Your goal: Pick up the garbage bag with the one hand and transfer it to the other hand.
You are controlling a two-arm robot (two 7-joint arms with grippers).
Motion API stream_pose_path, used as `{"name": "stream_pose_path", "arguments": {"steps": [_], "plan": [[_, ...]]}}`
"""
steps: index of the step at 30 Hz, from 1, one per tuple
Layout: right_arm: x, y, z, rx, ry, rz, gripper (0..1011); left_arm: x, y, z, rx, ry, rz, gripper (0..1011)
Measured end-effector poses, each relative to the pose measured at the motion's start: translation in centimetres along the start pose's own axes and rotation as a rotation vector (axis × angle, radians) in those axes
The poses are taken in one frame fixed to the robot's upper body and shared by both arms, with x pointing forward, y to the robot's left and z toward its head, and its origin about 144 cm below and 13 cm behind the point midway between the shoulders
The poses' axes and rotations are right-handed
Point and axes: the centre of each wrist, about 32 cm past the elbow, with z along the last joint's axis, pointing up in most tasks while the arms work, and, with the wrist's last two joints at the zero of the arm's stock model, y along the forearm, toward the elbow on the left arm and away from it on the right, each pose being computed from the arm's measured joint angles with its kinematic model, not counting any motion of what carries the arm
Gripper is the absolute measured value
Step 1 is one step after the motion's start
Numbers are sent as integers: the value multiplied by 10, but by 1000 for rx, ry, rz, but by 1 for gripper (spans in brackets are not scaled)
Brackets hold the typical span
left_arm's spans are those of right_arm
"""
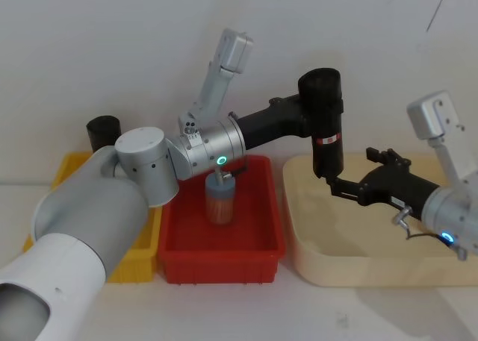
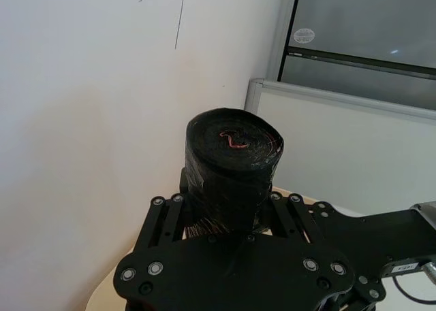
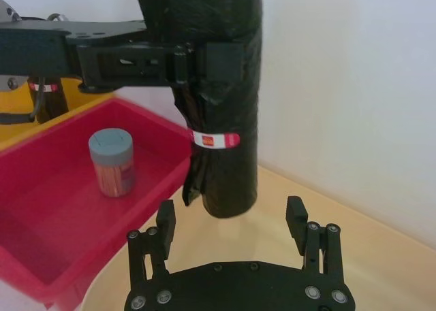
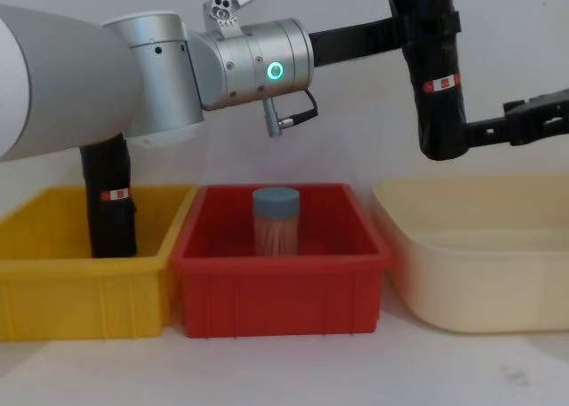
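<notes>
Pickup done: left gripper (image 1: 323, 106) has its jaws clamped on the garbage bag roll (image 1: 326, 128), upright in the air above the cream tray (image 1: 299, 260), at its left rim. Right gripper (image 3: 230, 222) sits at the roll's lower end, jaws apart. I judge the handover not yet made.

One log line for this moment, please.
handover pending | left gripper: shut on garbage bag, upright, airborne | right gripper: open at bag's lower end

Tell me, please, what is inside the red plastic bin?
A single upright cylindrical jar with a grey-blue lid stands in the red plastic bin. In the head view, the silver left arm covers the jar's top.
</notes>
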Motion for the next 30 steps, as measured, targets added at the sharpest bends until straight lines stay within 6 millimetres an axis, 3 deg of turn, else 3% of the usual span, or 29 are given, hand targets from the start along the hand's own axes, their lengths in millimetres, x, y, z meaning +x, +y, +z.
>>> {"name": "stream_pose_path", "arguments": {"steps": [30], "plan": [[-11, 43, 19, 29, -22, 3, 999, 0, 0, 0, 0, 0, 0, 486]]}}
